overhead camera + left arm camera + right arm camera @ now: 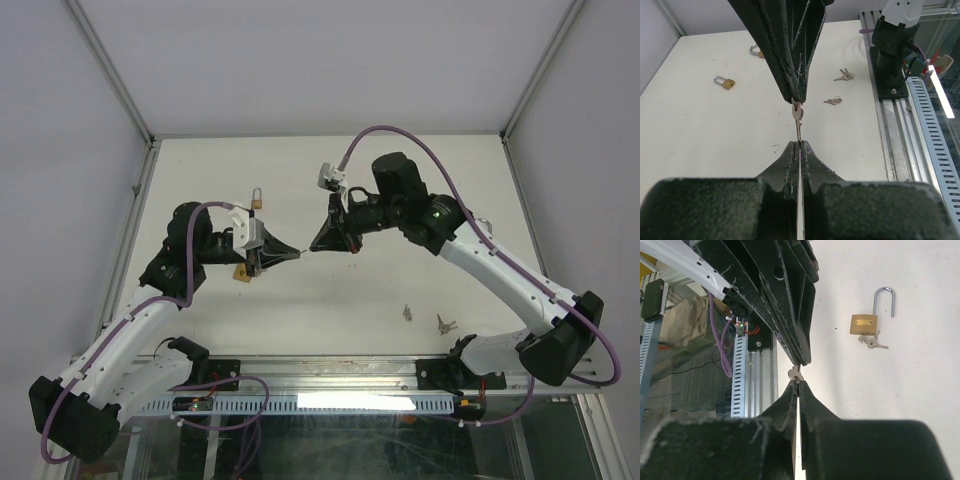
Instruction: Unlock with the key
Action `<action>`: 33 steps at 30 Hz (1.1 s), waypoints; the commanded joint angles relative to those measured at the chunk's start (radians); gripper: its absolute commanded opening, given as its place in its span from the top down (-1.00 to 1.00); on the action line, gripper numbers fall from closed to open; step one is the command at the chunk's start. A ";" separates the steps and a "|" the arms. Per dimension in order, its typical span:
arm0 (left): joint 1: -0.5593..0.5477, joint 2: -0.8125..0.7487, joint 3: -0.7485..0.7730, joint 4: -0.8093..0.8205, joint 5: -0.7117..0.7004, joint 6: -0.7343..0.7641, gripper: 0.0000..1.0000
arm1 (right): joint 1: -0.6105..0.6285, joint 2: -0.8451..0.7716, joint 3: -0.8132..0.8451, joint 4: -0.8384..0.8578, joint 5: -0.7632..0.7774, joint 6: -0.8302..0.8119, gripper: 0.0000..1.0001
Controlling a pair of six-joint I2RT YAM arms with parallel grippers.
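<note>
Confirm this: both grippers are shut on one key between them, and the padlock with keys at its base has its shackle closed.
Wrong on the shackle: in the right wrist view the padlock has its shackle swung open. The left gripper and right gripper are both shut on the one key between them.

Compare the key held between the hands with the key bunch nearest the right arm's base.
The held key is pinched in the air between the left hand and right hand; the key bunch lies loose on the table. The held key is single; the key bunch looks like two joined keys. Both are silvery.
</note>
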 commanded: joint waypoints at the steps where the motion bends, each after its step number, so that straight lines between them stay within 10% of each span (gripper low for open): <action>1: -0.010 -0.007 0.057 -0.014 0.005 0.043 1.00 | -0.001 0.018 0.061 -0.035 0.040 -0.045 1.00; 12: -0.015 -0.002 0.018 0.112 -0.015 -0.078 1.00 | -0.002 0.103 -0.029 0.206 -0.114 0.102 1.00; 15: -0.014 -0.012 -0.010 0.191 -0.044 -0.163 0.60 | -0.001 0.107 -0.044 0.260 -0.165 0.145 1.00; 21: -0.013 -0.042 -0.047 0.185 -0.107 -0.161 0.99 | -0.002 0.078 -0.068 0.315 -0.203 0.182 1.00; 33: -0.015 -0.041 -0.071 0.201 -0.135 -0.215 0.41 | -0.032 0.041 -0.113 0.429 -0.233 0.262 1.00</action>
